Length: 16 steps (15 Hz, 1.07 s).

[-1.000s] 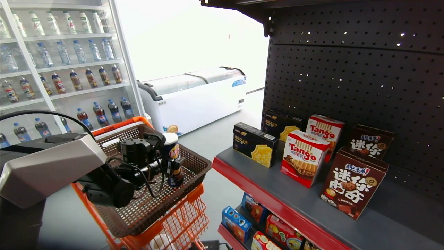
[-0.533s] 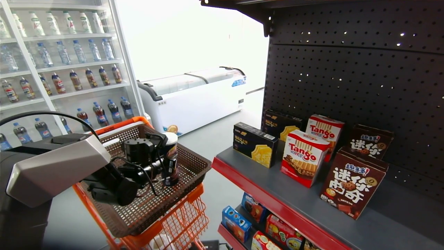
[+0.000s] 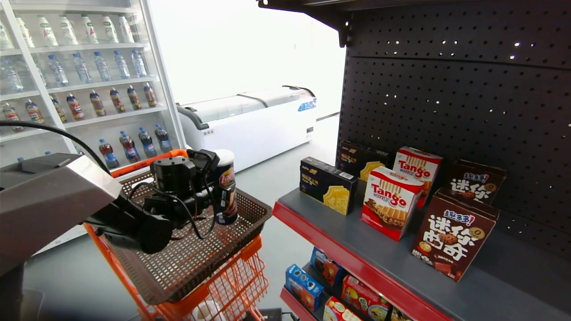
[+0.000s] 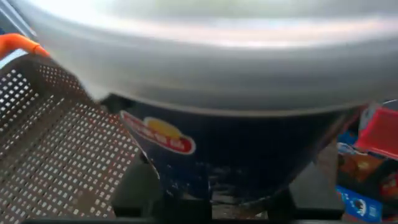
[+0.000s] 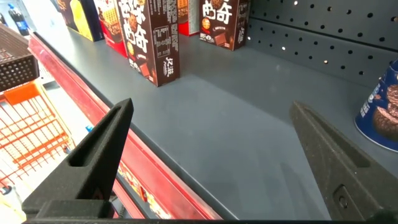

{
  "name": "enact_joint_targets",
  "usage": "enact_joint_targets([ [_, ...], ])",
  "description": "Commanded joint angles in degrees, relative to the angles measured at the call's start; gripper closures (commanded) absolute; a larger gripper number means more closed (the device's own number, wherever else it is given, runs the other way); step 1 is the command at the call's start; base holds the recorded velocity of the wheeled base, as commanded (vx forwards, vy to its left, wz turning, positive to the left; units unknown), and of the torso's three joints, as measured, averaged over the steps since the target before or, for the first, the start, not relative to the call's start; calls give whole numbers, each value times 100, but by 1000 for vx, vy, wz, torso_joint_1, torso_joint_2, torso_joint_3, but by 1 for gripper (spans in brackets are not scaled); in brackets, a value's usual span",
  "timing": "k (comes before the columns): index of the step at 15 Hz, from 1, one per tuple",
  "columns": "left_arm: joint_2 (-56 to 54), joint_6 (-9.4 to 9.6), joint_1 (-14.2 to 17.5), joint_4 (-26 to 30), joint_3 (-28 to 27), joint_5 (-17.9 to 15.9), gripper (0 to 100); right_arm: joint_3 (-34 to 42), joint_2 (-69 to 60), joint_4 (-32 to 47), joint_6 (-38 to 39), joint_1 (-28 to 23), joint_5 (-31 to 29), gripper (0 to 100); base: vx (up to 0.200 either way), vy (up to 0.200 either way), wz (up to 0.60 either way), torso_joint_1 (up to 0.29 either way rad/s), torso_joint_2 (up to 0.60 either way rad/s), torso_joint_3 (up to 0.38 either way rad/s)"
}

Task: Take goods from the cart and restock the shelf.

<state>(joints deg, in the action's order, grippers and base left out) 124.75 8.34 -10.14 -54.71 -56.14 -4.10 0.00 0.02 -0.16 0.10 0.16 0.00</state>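
1. Jaws of the left gripper clamp an upright chip canister, held over the brown basket atop the orange cart.
2. Jaws of the right gripper stand wide apart over the grey shelf, near the dark cookie boxes; a blue packet stands farther along.

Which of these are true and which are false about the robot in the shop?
1. The left gripper holds a chip can. True.
2. The chip can lies flat. False: it is upright, over the brown basket.
3. The right gripper is open. True.
4. The red-and-white boxes are in the cart. False: they stand on the shelf.
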Motion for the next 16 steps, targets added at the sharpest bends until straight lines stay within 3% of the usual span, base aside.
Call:
enact_joint_targets([
  [1, -970, 19, -199, 690, 15, -170, 100, 0, -2, -2, -1, 2, 0, 0, 0, 0, 0, 0, 0, 0],
  [2, -1102, 27, -216, 857, 33, -170, 100, 0, -2, -2, -1, 2, 0, 0, 0, 0, 0, 0, 0, 0],
  [3, -1594, 19, -304, 1367, 112, -302, 100, 0, -2, -2, -1, 2, 0, 0, 0, 0, 0, 0, 0, 0],
  [5, -2139, 27, -330, 1797, 305, -926, 100, 0, -2, -2, -1, 2, 0, 0, 0, 0, 0, 0, 0, 0],
  [7, -2481, -96, -480, 2184, 349, -979, 100, 0, -2, -2, -1, 2, 0, 0, 0, 0, 0, 0, 0, 0],
  [10, -2965, -447, -682, 2254, 578, -988, 100, 0, -2, -2, -1, 2, 0, 0, 0, 0, 0, 0, 0, 0],
  [11, -3079, -465, -682, 2289, 639, -1005, 100, 0, -2, -2, -1, 2, 0, 0, 0, 0, 0, 0, 0, 0],
  [13, -3703, -421, -682, 2966, 903, -1313, 100, 0, -2, -2, -1, 2, 0, 0, 0, 0, 0, 0, 0, 0],
  [15, -4072, -623, -867, 3204, 1079, -1445, 100, 0, -2, -2, -1, 2, 0, 0, 0, 0, 0, 0, 0, 0],
  [16, -4160, -878, -981, 3195, 1114, -1550, 100, 0, -2, -2, -1, 2, 0, 0, 0, 0, 0, 0, 0, 0],
])
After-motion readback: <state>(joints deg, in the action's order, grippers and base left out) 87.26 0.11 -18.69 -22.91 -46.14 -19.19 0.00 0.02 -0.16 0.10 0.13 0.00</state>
